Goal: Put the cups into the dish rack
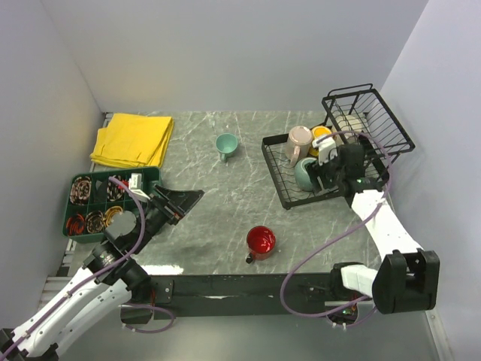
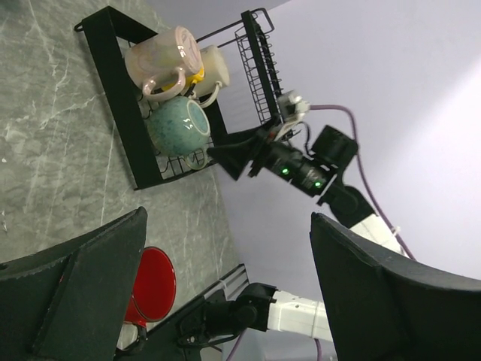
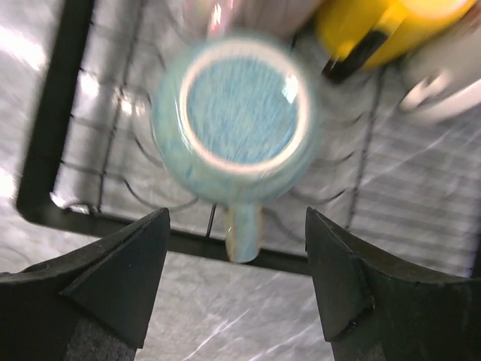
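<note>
The black wire dish rack [image 1: 274, 169] stands at the right, its taller basket [image 1: 370, 113] at the far end. In it lie a pale pink mug [image 1: 298, 139], a yellow mug [image 1: 322, 134], a cream-coloured mug [image 1: 348, 124] and a grey-green mug [image 1: 304, 173]. My right gripper [image 1: 325, 174] is open and empty, just above the grey-green mug [image 3: 244, 120], whose handle [image 3: 244, 229] points between the fingers. A small teal mug [image 1: 226, 144] and a shiny red mug [image 1: 261, 241] stand on the table. My left gripper [image 1: 184, 199] is open and empty, left of the red mug [image 2: 154, 282].
A folded yellow cloth [image 1: 134, 139] lies at the far left. A green compartment tray [image 1: 90, 180] with rings and bands sits at the left edge beside my left arm. Walls close in the table on the left, back and right.
</note>
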You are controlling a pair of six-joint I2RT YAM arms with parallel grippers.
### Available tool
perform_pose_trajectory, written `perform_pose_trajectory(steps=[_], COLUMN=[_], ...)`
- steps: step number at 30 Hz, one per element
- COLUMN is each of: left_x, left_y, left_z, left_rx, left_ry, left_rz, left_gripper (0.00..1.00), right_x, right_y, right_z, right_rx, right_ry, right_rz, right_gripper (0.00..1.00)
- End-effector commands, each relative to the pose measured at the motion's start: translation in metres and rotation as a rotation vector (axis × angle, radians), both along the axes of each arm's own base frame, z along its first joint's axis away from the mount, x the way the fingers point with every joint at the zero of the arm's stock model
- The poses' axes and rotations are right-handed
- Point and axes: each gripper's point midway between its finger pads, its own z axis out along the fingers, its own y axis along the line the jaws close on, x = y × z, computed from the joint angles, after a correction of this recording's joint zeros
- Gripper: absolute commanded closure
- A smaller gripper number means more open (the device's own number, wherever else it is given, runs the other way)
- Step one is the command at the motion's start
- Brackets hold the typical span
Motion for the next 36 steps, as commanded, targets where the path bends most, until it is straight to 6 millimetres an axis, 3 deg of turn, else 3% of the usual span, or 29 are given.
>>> perform_pose_trajectory(steps=[1, 3, 4, 5, 7, 8, 11, 13, 14, 22, 36], left_x=[0.001, 0.001, 0.001, 0.001, 0.001, 0.000, -0.002, -0.004, -0.004, -0.007, -0.009], left_y=[0.003, 0.004, 0.003, 0.004, 0.004, 0.003, 0.006, 0.009, 0.011, 0.016, 0.020], left_z=[0.002, -0.001, -0.002, -0.006, -0.005, -0.005, -0.006, -0.007, -0.009, -0.022, -0.022], left_rx=[0.003, 0.015, 0.021, 0.039, 0.050, 0.058, 0.076, 0.079, 0.080, 0.055, 0.091], left_ry=[-0.017, -0.016, -0.015, -0.009, -0.007, -0.007, -0.001, 0.003, 0.006, 0.022, 0.016], left_rz=[0.014, 0.016, 0.016, 0.018, 0.016, 0.012, 0.013, 0.020, 0.029, 0.042, 0.048], left_gripper=[0.05, 0.05, 0.05, 0.05, 0.05, 0.05, 0.05, 0.05, 0.05, 0.05, 0.05], right_x=[-0.006, -0.012, -0.016, -0.013, -0.009, -0.006, 0.011, 0.022, 0.025, 0.030, 0.037], right_y=[0.030, 0.050, 0.070, 0.074, 0.091, 0.100, 0.107, 0.099, 0.097, 0.061, 0.008], right_z=[0.048, 0.056, 0.059, 0.051, 0.051, 0.040, 0.026, 0.020, 0.007, -0.033, -0.053], right_rx=[0.075, 0.104, 0.110, 0.091, 0.106, 0.111, 0.119, 0.095, 0.080, -0.077, -0.131], right_ry=[-0.061, -0.067, -0.062, -0.035, -0.015, 0.025, 0.090, 0.116, 0.152, 0.195, 0.221], right_rz=[0.167, 0.267, 0.326, 0.316, 0.330, 0.335, 0.259, 0.171, 0.147, -0.012, -0.160], right_gripper=[0.21, 0.21, 0.23, 0.26, 0.41, 0.46, 0.61, 0.69, 0.71, 0.73, 0.73])
